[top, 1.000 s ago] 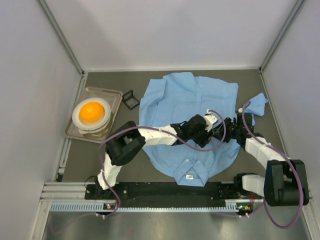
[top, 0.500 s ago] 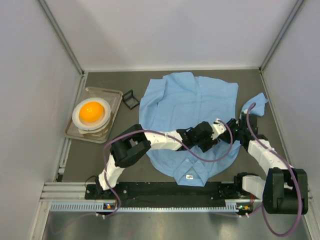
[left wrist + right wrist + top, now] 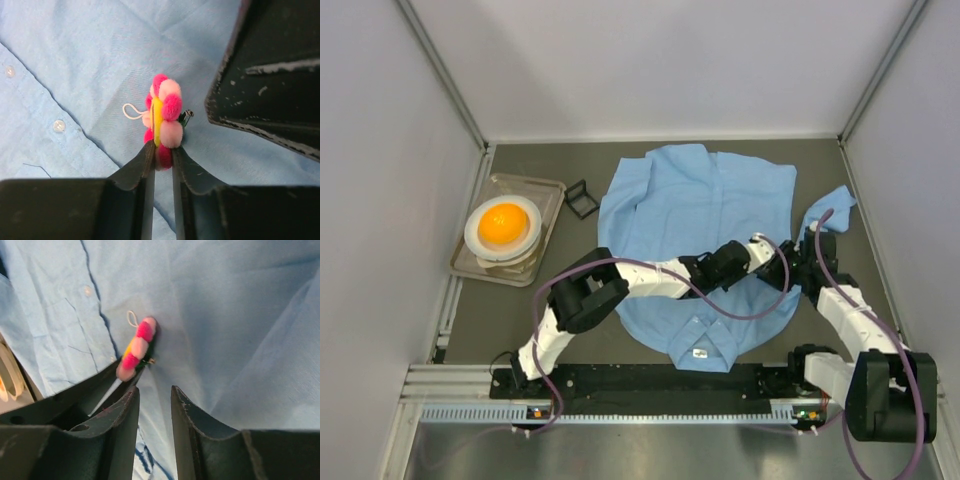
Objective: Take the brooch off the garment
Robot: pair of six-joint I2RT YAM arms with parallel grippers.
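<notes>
On my left wrist camera, the left claw [image 3: 162, 150] is pinching the small flower-shaped brooch [image 3: 162, 125], bright and pale pink pom-pom petals round a yellow centre. The fingertips are closed on its lowest petals and I see the flower edge-on. A white thread loop sticks out on its left, and a small metal pin clasp shows at its right, against the cloth. The brooch sits on the large light blue button-up shirt [image 3: 690, 200], just right of the button placket in that view.

The right claw [image 3: 154, 395] hangs just beside the brooch. Its dark fingers are parted by a narrow gap with nothing between them.

From overhead, the shirt lies spread on the grey table [image 3: 520, 310], collar nearest me. Both claws meet over its right side, and they hide the brooch. Far left, well apart from the shirt, a clear tray [image 3: 545, 190] holds a white round dish [image 3: 472, 235] with something orange [image 3: 503, 222] in it. A small black frame [image 3: 582, 198] stands between the tray and the shirt.
</notes>
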